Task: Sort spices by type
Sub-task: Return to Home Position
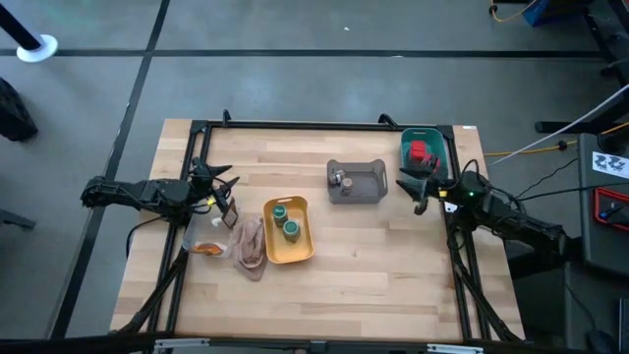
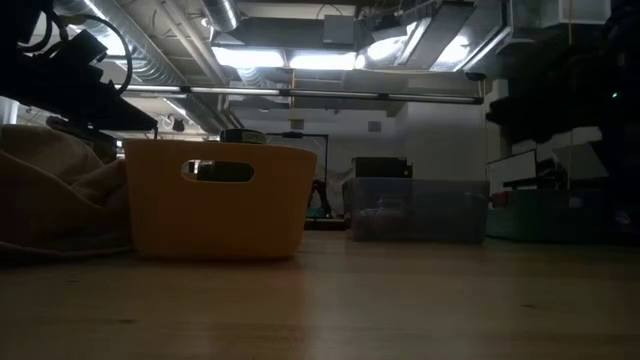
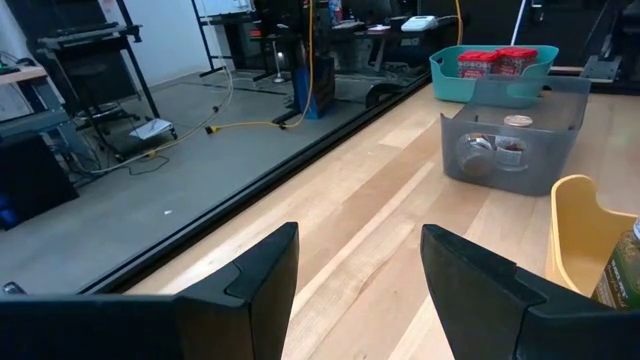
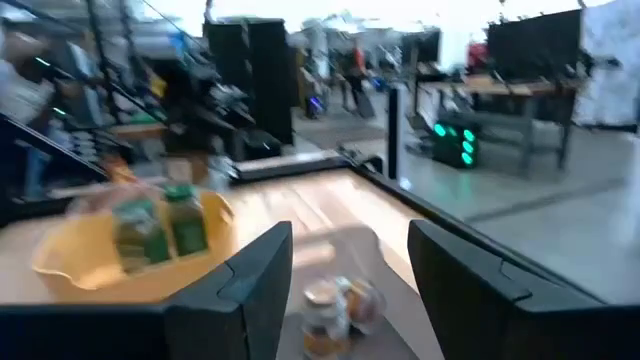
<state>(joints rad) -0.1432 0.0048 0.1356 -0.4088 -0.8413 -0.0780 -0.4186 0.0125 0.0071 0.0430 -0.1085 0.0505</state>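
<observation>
Left gripper (image 3: 360, 255) hovers at the table's (image 1: 373, 280) left side, fingers spread, nothing between them. Right gripper (image 4: 348, 265) is just beside the grey tray (image 1: 373, 189), likewise released and empty. Spices lie binned by kind: two green-lidded jars (image 1: 280, 210) upright in the yellow tray (image 1: 300, 254), two grey-brown jars (image 1: 339, 179) in the grey tray, red-lidded jars (image 1: 423, 152) in the teal tray (image 1: 426, 132) at the far right corner, and an orange-brown sachet (image 1: 206, 248) in the clear tray (image 1: 197, 236). A dark sachet (image 1: 232, 209) seems to lie beside it, too small to be sure. Sorting looks done, so you need only withdraw. The beige cloth (image 1: 249, 246) touches the yellow tray. There is bare wood along the near edge. Your right gripper is up above the grey and teal trays, so it can swing freely.
</observation>
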